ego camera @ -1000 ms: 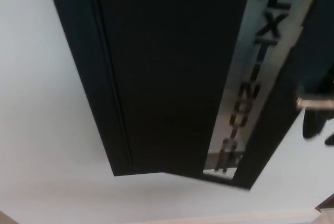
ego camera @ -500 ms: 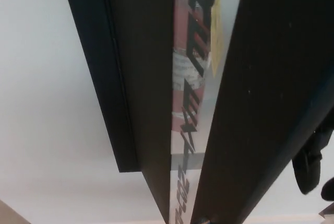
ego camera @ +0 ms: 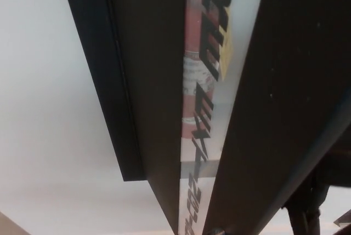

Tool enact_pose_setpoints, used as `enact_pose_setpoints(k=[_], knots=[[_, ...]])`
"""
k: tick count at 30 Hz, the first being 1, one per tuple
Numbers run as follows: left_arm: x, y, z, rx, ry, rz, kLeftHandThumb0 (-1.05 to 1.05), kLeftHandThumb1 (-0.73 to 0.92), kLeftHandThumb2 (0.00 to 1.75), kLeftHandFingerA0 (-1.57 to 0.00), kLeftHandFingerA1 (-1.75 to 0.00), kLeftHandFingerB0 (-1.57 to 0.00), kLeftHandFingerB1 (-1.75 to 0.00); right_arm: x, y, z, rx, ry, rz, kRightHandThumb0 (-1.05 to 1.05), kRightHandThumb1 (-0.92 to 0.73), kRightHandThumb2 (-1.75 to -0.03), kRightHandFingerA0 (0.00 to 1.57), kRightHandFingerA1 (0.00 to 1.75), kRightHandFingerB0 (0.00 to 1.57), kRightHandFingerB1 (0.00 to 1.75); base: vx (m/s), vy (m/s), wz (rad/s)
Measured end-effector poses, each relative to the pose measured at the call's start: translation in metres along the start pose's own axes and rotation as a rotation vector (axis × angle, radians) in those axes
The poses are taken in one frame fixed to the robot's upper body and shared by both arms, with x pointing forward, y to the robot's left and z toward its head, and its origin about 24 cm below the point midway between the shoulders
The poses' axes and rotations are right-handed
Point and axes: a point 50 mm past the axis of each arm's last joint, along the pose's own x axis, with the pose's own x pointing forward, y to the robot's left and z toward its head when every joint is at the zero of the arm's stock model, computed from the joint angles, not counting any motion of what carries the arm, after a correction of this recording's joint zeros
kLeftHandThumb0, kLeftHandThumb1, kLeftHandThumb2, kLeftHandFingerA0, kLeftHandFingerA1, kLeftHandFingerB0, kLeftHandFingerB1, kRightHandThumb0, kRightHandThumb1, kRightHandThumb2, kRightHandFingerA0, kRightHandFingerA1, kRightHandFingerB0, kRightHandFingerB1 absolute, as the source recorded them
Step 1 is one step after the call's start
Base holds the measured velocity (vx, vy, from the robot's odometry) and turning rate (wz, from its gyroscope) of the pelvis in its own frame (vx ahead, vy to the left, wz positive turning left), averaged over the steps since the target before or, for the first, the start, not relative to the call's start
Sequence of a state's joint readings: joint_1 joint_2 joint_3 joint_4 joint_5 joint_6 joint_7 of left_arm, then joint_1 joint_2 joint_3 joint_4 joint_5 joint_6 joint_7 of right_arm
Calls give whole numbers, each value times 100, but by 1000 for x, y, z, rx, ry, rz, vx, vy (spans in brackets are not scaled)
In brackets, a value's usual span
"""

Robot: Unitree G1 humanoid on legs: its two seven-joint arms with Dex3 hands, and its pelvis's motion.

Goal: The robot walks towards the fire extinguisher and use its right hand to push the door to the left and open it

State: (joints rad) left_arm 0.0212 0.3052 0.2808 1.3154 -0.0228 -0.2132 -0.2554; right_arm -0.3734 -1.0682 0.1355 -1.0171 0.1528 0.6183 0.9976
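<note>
Lower right of the frame: a dark, jointed piece of the robot's right arm rises from the bottom edge, just under the door's dark frame. Only that piece shows; the right hand itself cannot be made out, so whether its fingers are released or clenched cannot be told. Left hand out of frame.

The door fills the right half, a broad dark slab running from upper right down to bottom centre, seen edge-on and steeply tilted. Its glass strip carries black block lettering, partly readable. Left of it the black cabinet frame runs diagonally from top to lower centre.

Behind the glass, upper centre, the red fire extinguisher stands with a pale label band.

Farthest back, a plain white wall takes up the left side and bottom.
</note>
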Motion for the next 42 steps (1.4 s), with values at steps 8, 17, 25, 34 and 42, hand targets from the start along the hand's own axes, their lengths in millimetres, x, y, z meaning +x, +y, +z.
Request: enact_pose_setpoints(k=[8, 17, 25, 34, 42], knots=[[-1, 0, -3, -5, 7, 0, -71, 53, 52, -35, -119, -23, -96, 0, 25, -35, 178, 137, 37, -61, -54, -89, 53, 61, 39, 53, 0, 0, 0], [-1, 0, -4, -4, 8, -1, -58, 54, 54, -48, -119, -65, -85, -11, 78, -110, 528, 409, 34, -59, -65, -60, 57, 58, 44, 42, 0, 0, 0], [-1, 0, -3, -2, 6, -1, -71, 54, 51, -31, -113, -19, -91, -47, 144, -169, 771, 716, -6, -60, -65, -60, 59, 58, 41, 39, 0, 0, 0], [-2, 1, -7, -2, 17, 2, -73, 52, 51, -31, -119, -20, -92, -84, 211, -197, 905, 965, -87, -62, -54, -89, 51, 62, 36, 51, 0, 0, 0], [-6, 3, -16, -2, 40, 7, -63, 52, 53, -35, -117, -20, -89, -91, 259, -198, 958, 1061, -162, -56, -65, -60, 50, 51, 43, 38, 0, 0, 0]])
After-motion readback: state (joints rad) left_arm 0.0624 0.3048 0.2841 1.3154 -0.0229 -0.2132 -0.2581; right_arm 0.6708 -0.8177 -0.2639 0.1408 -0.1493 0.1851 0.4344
